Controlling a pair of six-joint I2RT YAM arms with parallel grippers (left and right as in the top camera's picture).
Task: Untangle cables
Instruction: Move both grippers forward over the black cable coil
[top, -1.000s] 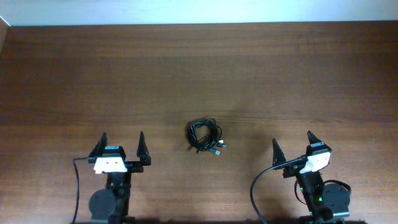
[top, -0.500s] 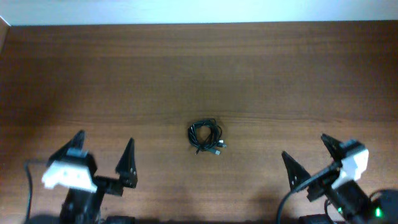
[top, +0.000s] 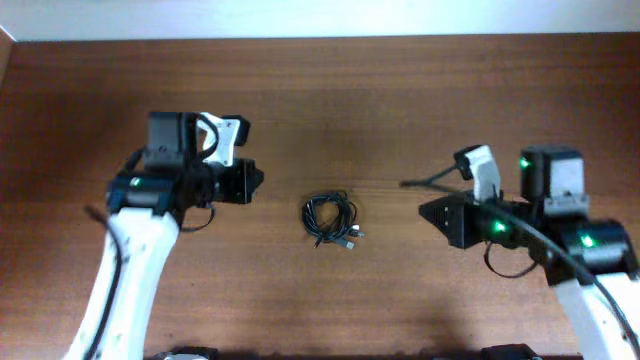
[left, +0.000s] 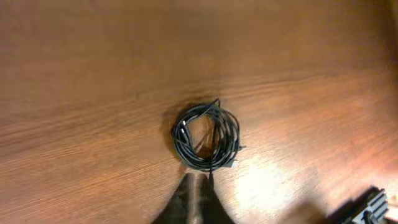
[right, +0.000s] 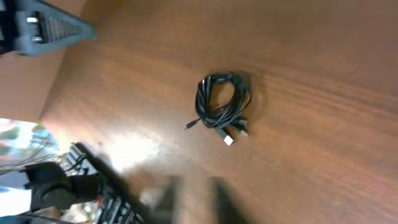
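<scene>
The cables (top: 330, 220) are thin black cords coiled in one small bundle, with small plug ends at its lower right, lying on the wooden table (top: 400, 100). My left gripper (top: 256, 180) hangs to the left of the bundle, shut and holding nothing. In the left wrist view its closed tips (left: 199, 179) sit just short of the cables (left: 207, 137). My right gripper (top: 423, 211) points at the bundle from the right, shut and holding nothing. The right wrist view shows the cables (right: 222, 109) ahead of my blurred right gripper (right: 194, 182).
A pale wall strip (top: 320, 18) borders the table's far edge. The other arm's dark gripper (right: 50, 28) shows at the top left of the right wrist view. Arm base hardware and wiring (right: 68, 186) sit at its lower left.
Both arms have swung from the near edge out over the table toward the bundle. Both grippers went from wide open to shut. The cables have not moved.
</scene>
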